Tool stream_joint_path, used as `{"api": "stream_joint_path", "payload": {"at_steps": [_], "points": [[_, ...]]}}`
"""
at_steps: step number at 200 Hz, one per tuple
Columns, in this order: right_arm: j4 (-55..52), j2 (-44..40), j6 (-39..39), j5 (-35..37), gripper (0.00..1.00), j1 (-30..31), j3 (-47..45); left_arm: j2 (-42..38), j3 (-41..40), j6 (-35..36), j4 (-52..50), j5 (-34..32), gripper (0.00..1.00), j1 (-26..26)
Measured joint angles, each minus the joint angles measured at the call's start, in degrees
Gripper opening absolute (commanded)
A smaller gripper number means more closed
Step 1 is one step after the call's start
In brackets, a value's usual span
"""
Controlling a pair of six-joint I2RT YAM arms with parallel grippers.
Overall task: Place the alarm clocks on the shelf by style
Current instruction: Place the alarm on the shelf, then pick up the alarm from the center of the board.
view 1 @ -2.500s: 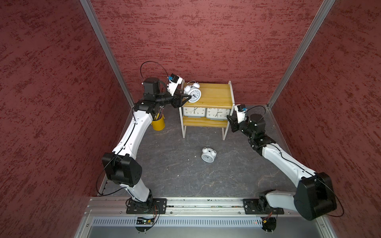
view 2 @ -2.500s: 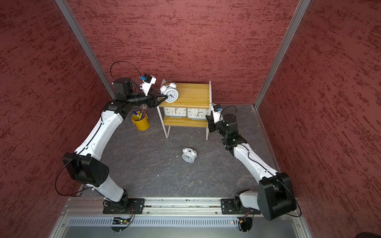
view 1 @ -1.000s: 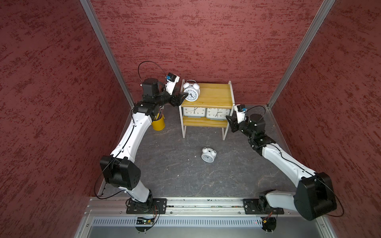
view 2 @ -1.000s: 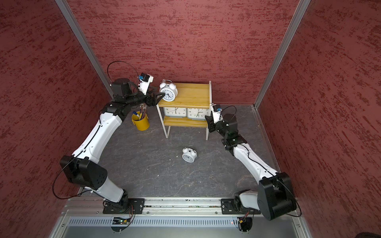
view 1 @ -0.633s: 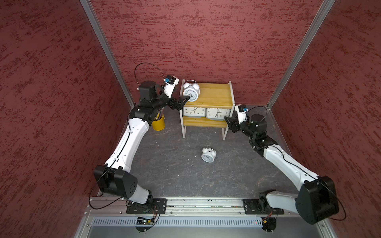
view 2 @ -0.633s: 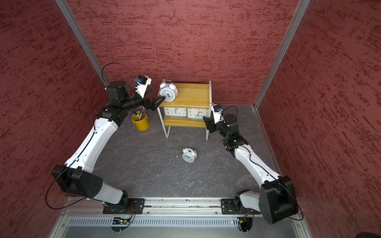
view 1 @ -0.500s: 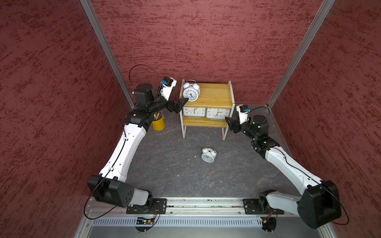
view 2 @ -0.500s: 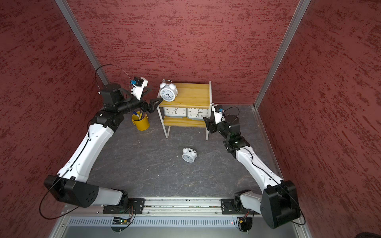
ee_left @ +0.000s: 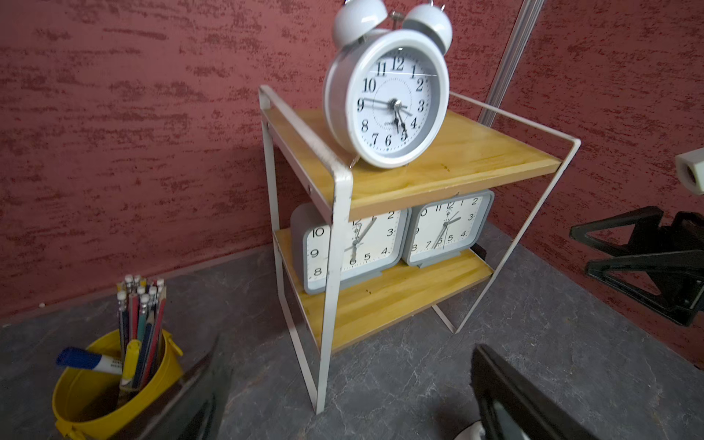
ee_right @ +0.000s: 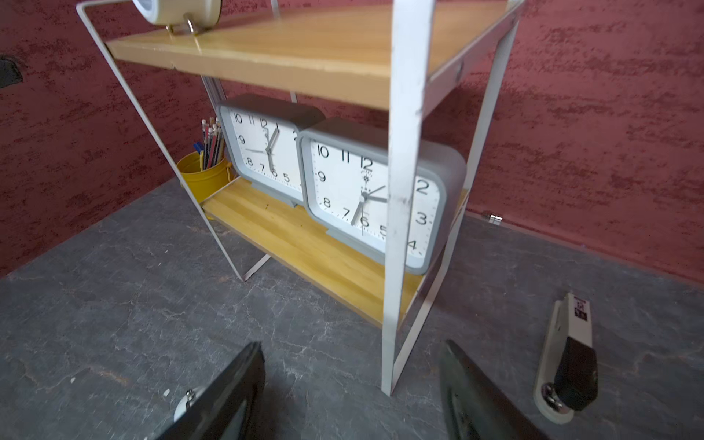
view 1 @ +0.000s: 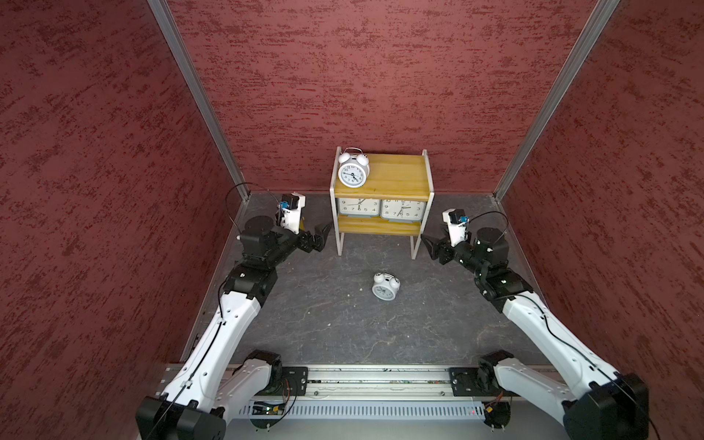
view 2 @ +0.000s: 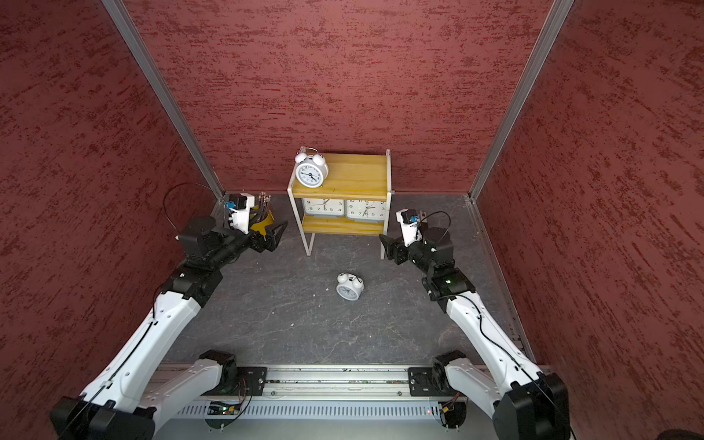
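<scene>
Grey floor [view 1: 304,324], red walls. Left gripper [view 1: 322,237] just let go of white clock [view 1: 353,173], which now stands upright at left end of shelf [view 1: 400,179] top board. Its jaws wide apart, empty, pulled back beside frame. Right gripper [view 1: 428,245] also backed off, jaws apart, nothing held. Grey clocks [view 1: 358,208] paired on lower board. Second white clock [view 1: 384,287] stands upright on floor before shelf. Likely next; belongs beside its twin on top.

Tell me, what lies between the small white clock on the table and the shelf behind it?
Nothing does. Only bare grey tabletop separates the white clock from the shelf; both top views show it.
</scene>
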Motion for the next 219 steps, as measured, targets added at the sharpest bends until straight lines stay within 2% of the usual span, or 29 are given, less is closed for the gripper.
{"api": "stream_joint_path", "payload": {"at_steps": [47, 80, 140, 200, 219], "points": [[-1.86, -1.92, 1.51, -4.11, 0.74, 0.35, -4.90, -4.85, -9.44, -4.50, 3.69, -1.36, 1.00, -0.33], [-2.60, -2.16, 1.92, -6.34, 0.75, 1.79, -5.46, -4.90, -13.05, -5.46, 3.74, -0.94, 0.99, -1.51], [-3.63, -2.01, 1.90, -10.67, 0.75, 5.14, -5.55, -2.60, -13.60, -3.15, 3.19, -0.28, 0.96, -5.42], [-4.15, 1.73, 1.90, -14.14, 0.74, 8.76, -5.55, -0.11, -13.60, -0.63, 2.25, -0.24, 0.94, -6.08], [-4.31, 3.58, 1.66, -15.30, 0.70, 10.10, -5.53, 0.02, -13.60, -0.31, 2.25, -0.22, 0.93, -6.08]]}}
